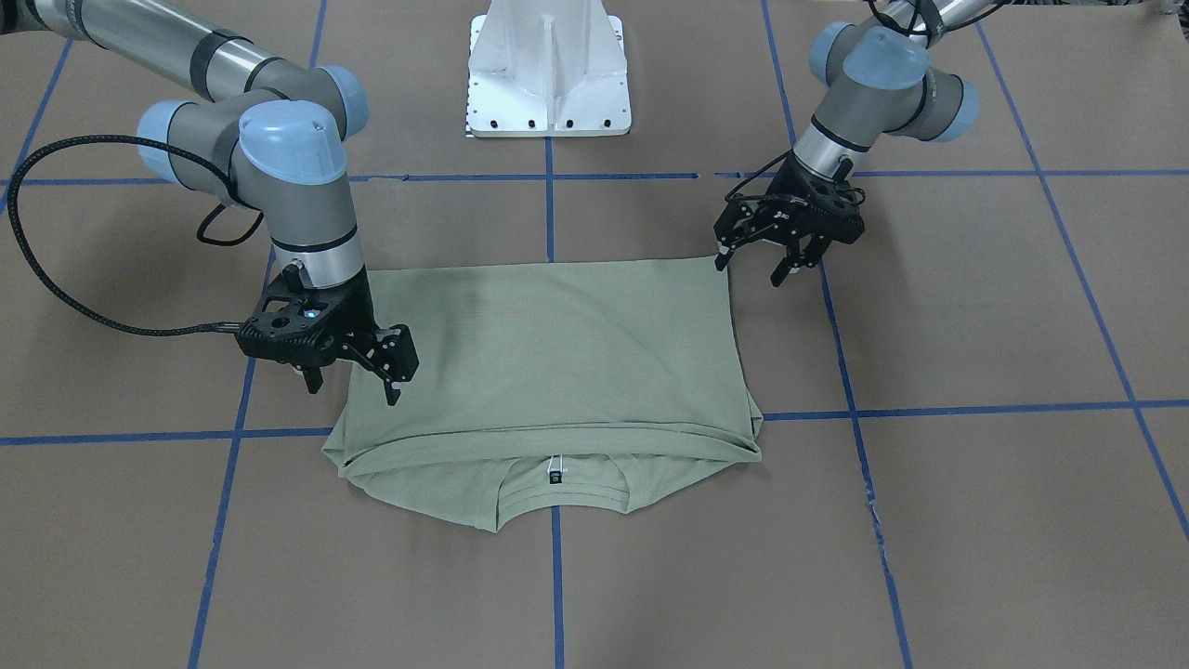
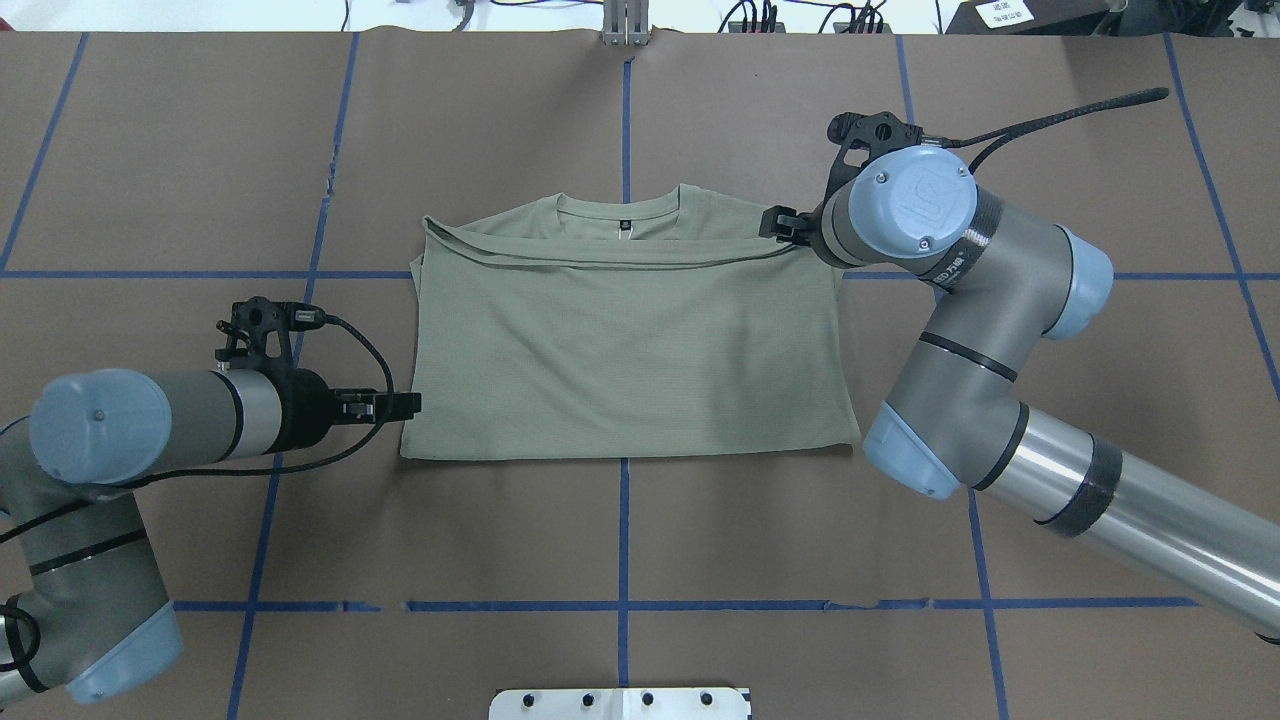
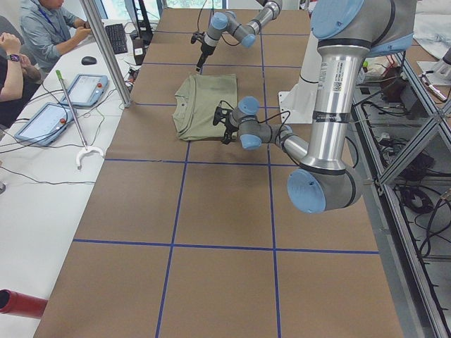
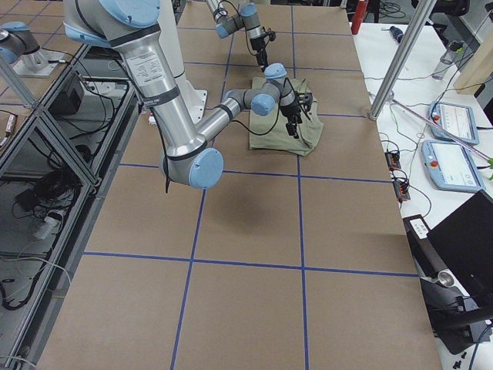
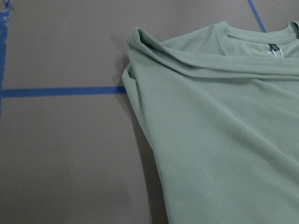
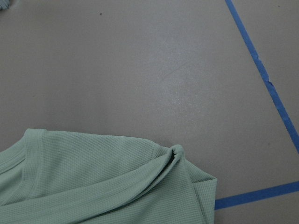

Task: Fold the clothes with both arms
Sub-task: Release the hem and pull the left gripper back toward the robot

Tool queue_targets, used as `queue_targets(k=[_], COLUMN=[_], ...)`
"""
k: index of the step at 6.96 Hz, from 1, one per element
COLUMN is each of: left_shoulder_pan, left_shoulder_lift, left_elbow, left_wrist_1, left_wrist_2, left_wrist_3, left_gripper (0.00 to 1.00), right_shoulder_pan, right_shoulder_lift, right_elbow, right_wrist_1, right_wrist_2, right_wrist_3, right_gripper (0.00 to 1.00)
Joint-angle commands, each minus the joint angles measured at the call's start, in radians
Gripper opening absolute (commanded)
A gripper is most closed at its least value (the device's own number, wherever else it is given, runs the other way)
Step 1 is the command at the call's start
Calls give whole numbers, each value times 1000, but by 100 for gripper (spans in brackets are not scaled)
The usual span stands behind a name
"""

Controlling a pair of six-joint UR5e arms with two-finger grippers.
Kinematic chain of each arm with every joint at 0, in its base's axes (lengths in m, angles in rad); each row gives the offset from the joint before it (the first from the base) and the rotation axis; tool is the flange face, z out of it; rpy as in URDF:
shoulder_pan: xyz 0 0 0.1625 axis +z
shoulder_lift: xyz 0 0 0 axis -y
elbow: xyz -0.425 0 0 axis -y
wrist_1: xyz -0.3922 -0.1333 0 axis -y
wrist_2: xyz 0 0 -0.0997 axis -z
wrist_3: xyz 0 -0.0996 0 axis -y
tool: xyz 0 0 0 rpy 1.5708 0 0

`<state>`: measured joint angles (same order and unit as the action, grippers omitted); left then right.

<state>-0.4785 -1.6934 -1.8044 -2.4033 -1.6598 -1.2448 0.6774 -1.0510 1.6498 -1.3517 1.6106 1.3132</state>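
Observation:
The pale sage-green shirt lies flat on the brown table, folded into a rectangle, with its neckline and black label at the far edge from the robot. It also shows in the overhead view. My left gripper is open and empty, just off the shirt's near corner; overhead it sits at the shirt's near left corner. My right gripper is open and empty over the shirt's side edge near the shoulder, mostly hidden under its wrist overhead. Both wrist views show only shirt and table.
The white pedestal base stands at the robot's side of the table. Blue tape lines grid the brown surface. In the exterior left view, operators, tablets and a metal pole stand beside the table.

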Motion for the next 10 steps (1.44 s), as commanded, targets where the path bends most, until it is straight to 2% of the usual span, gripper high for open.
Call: queue_targets(k=[1, 3, 4, 5, 6, 10], left_shoulder_pan=[64, 74, 74, 87, 90, 90], left_shoulder_lift=[3, 1, -2, -2, -2, 1], left_elbow=[2, 2, 3, 8, 8, 10], left_wrist_1=[-10, -10, -10, -10, -10, -7], left_wrist_2=[15, 15, 14, 15, 15, 15], left_wrist_3=[-41, -42, -48, -64, -64, -64], left_gripper=[83, 79, 64, 39, 31, 31], right_shoulder_pan=[-1, -1, -2, -2, -2, -5], right_shoulder_lift=[2, 2, 2, 2, 2, 0], right_elbow=[-1, -1, -1, -1, -1, -1], right_wrist_1=[0, 0, 0, 0, 0, 0], right_wrist_2=[0, 0, 0, 0, 0, 0], right_wrist_3=[0, 0, 0, 0, 0, 1], right_gripper=[100, 100, 100, 100, 100, 100])
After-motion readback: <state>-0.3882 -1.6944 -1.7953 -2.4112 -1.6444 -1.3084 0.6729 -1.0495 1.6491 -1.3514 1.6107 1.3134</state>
